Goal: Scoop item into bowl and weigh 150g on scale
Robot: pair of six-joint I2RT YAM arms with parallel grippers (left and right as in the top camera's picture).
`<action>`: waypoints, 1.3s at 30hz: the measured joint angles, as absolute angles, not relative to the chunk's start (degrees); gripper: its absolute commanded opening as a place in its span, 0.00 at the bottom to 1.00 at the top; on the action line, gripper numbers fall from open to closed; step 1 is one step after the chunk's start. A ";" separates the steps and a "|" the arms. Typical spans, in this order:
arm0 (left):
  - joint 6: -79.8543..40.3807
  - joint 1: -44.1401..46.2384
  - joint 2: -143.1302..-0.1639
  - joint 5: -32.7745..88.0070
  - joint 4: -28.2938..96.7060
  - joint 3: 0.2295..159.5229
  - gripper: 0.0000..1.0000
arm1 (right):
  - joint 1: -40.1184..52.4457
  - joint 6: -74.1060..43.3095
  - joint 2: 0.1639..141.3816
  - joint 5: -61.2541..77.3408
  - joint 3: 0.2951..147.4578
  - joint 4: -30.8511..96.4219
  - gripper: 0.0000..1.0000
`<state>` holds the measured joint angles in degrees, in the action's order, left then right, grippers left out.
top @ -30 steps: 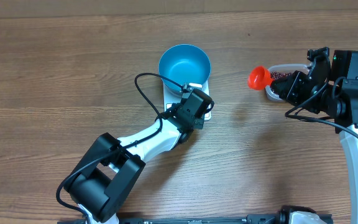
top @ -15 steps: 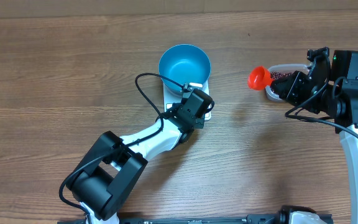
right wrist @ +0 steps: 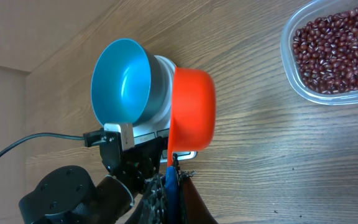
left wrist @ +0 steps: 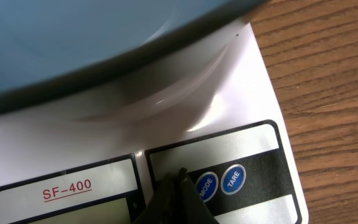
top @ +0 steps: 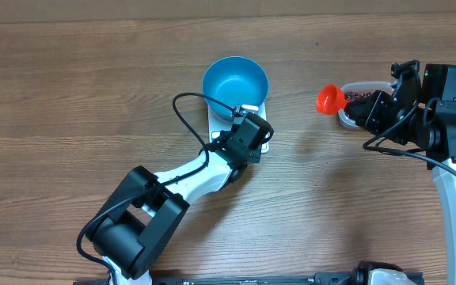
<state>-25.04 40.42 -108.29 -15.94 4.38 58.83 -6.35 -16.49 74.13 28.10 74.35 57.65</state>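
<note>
Presently your left gripper (left wrist: 180, 179), jaws together, points at the scale (left wrist: 253, 81), just beside its MODE button (left wrist: 206, 185), possibly touching; press straight down. Your right gripper (right wrist: 171, 180) clamps the orange scoop (right wrist: 191, 115).

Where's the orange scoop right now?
Overhead view, right of centre: the right hand holds the scoop between the blue bowl and the clear tub of beans.

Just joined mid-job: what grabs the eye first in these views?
The bright blue bowl, empty, sits on the white scale mid-table, with the left hand shut and its tips at the scale's button panel. To the right, the right hand is shut on an orange scoop beside a clear tub of red-brown beans.
</note>
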 measured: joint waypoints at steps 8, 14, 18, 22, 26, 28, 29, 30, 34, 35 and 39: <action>-25.04 40.42 -108.29 -16.08 4.45 58.83 0.04 | -6.35 -16.47 74.13 28.05 74.35 57.65 0.04; -25.04 40.42 -108.29 -16.10 4.84 58.83 0.04 | -6.35 -16.47 74.13 28.10 74.35 57.65 0.04; -25.06 40.42 -108.29 -16.12 5.06 58.83 0.04 | -6.35 -16.47 74.13 28.10 74.35 57.69 0.04; -25.04 40.42 -108.36 -16.12 4.95 58.83 0.04 | -6.35 -16.49 74.13 28.10 74.35 57.71 0.04; -25.02 40.42 -109.14 -16.21 3.14 58.87 0.04 | -6.35 -16.47 74.13 28.08 74.35 57.84 0.04; -24.97 40.42 -109.23 -16.32 2.85 58.92 0.04 | -6.35 -16.47 74.13 28.10 74.35 58.02 0.04; -24.91 40.42 -109.30 -16.36 2.72 58.96 0.04 | -6.35 -16.47 74.13 28.08 74.35 58.06 0.04; -24.88 40.42 -109.32 -16.36 2.68 58.96 0.04 | -6.35 -16.49 74.13 28.10 74.35 58.13 0.04; -24.82 40.42 -109.32 -16.36 2.72 58.96 0.04 | -6.35 -16.47 74.13 28.10 74.35 58.13 0.04; -24.77 40.42 -109.32 -16.36 2.76 58.98 0.04 | -6.35 -16.47 74.13 28.08 74.35 58.13 0.04; -24.03 40.42 -108.73 -16.34 4.71 59.29 0.04 | -6.35 -16.47 74.13 28.10 74.35 58.13 0.04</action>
<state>-24.03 40.42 -108.73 -16.34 4.71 59.29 -6.35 -16.47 74.13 28.10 74.35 58.13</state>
